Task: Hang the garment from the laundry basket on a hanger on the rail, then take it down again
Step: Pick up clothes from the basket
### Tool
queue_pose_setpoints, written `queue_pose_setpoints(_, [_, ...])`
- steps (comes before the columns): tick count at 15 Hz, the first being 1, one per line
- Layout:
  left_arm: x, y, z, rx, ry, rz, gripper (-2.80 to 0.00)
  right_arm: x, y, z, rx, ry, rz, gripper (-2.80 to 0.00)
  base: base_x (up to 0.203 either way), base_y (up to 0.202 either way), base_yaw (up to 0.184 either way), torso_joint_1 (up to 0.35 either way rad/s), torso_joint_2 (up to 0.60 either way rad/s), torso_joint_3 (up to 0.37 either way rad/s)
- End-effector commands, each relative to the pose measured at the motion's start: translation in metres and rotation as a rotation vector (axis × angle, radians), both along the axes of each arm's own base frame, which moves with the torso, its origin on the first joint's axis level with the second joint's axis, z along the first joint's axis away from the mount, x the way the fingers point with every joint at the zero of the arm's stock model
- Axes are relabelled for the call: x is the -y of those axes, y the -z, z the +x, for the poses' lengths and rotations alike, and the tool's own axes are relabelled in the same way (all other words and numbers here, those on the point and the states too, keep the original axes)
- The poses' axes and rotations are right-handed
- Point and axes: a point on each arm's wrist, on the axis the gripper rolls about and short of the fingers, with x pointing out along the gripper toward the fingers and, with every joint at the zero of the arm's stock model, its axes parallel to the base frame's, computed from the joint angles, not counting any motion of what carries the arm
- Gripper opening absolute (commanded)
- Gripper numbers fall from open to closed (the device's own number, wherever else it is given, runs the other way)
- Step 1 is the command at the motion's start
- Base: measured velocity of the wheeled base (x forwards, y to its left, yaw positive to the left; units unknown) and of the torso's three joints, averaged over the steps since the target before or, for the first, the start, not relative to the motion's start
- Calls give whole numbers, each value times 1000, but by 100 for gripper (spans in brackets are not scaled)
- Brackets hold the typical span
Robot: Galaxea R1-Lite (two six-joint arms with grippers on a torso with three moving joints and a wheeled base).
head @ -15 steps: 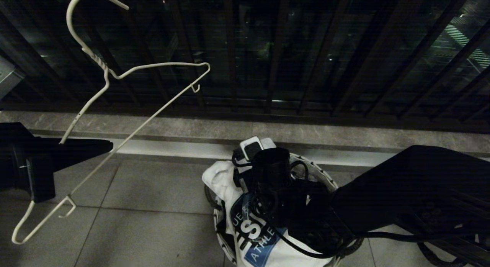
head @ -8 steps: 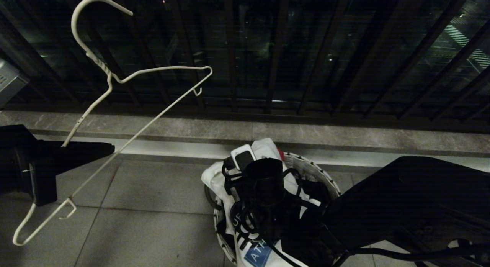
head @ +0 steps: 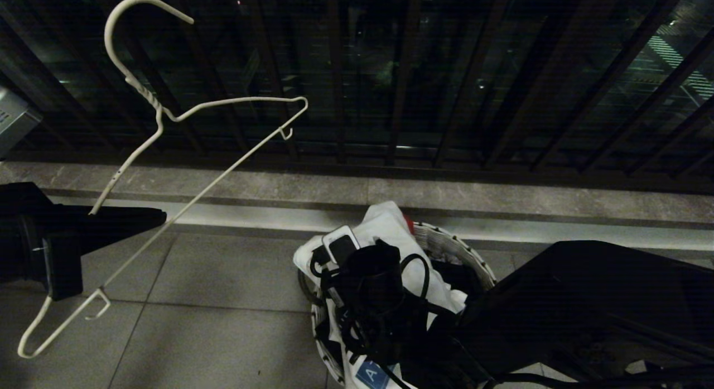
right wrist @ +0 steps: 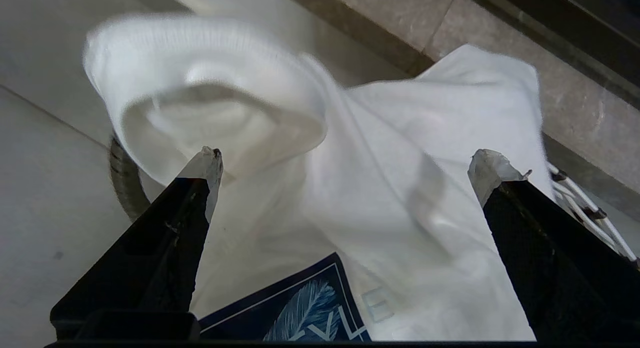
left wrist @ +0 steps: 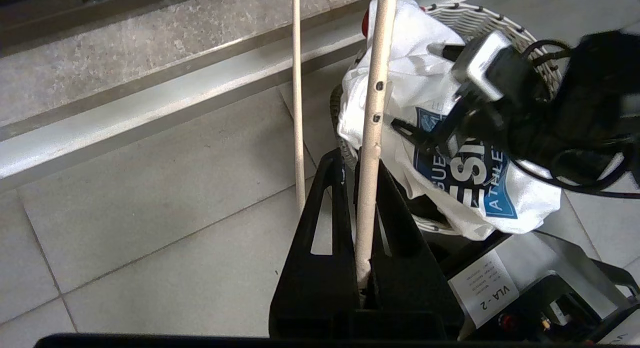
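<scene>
I am holding the cream wire hanger [head: 162,113] aloft in my left gripper [left wrist: 367,223], clenched on one shoulder wire, while my right gripper [right wrist: 345,168] is hovering with jaws spread wide over the white T-shirt [right wrist: 400,153] heaped in the round laundry basket [head: 463,249] on the tiled floor [head: 223,299]

Head downward; wrists near, perhaps sharing garment [right wrist: 390,153].

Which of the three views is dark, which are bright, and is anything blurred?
Head view: dim, night behind the railing; the hanger shows pale and sharp. Left wrist view: bright and sharp; the T-shirt logo is legible. Right wrist view: bright, but the T-shirt is softly blurred, especially its collar.
</scene>
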Motion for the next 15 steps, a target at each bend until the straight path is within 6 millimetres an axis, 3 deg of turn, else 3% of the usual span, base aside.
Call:
queue_pose_setpoints(1, [0,0,1,-1,3,2,-280,-4,8,4,2,2,-18,0,0,0,0,0,0,0])
queue_pose_setpoints(9, [0,0,0,1,3,3,-280,-13,7,37,30,88,-96,0,0,0,0,0,0,0])
queue_pose_setpoints(15, [0,0,1,0,4,5,-280,-23,-21,55,75,106,-44,0,0,0,0,0,0,0])
